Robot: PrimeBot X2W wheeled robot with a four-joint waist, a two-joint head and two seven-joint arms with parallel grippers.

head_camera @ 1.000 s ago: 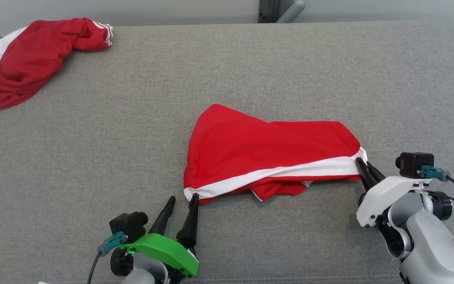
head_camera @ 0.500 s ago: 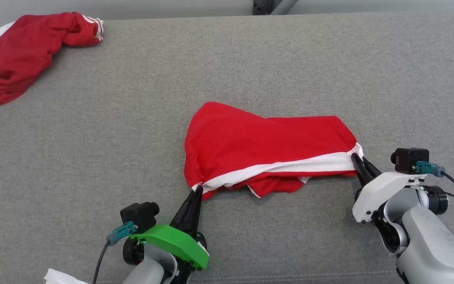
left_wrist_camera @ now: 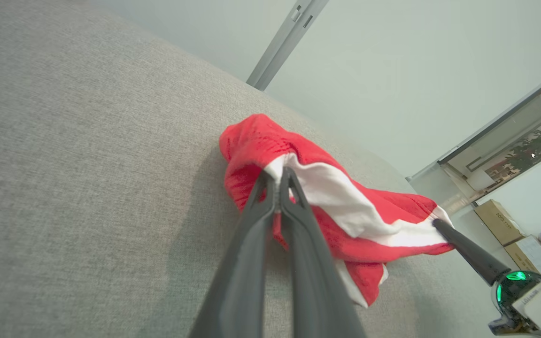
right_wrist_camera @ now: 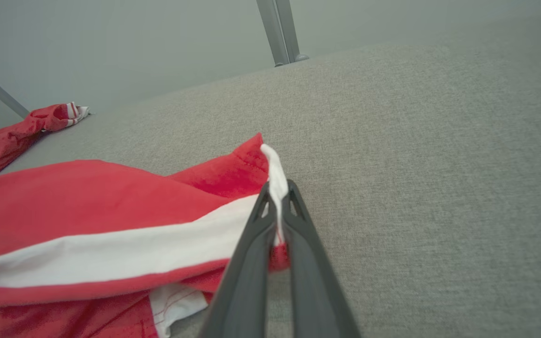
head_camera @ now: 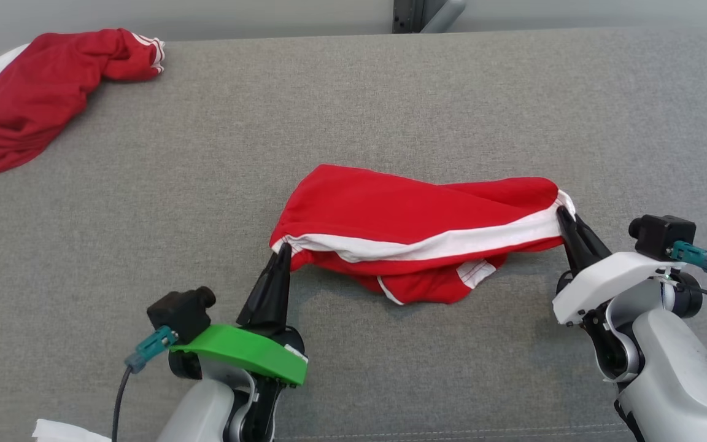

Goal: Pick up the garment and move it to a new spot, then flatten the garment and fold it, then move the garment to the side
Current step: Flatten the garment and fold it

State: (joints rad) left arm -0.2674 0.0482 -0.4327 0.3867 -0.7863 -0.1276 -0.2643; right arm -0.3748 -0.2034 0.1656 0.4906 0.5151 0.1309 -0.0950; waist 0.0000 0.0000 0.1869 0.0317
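The garment (head_camera: 402, 215) is red with a white band and hangs stretched between both grippers over the grey surface (head_camera: 353, 110), its lower folds sagging in the middle. My left gripper (head_camera: 283, 250) is shut on the garment's left end at the white band. My right gripper (head_camera: 562, 215) is shut on its right end. In the left wrist view the fingers pinch the band of the garment (left_wrist_camera: 345, 211) at my left gripper (left_wrist_camera: 277, 173). In the right wrist view my right gripper (right_wrist_camera: 277, 188) clamps the white edge of the garment (right_wrist_camera: 111, 206).
A second red and white garment (head_camera: 40, 92) lies crumpled at the far left corner, also seen as the second garment (right_wrist_camera: 21, 134) in the right wrist view. A white scrap (head_camera: 65, 430) shows at the bottom left edge. A metal post (head_camera: 412, 15) stands behind the surface.
My left gripper shut on the garment's left end. Both grippers have since raised and carried the garment's ends away from me, lifting the white band.
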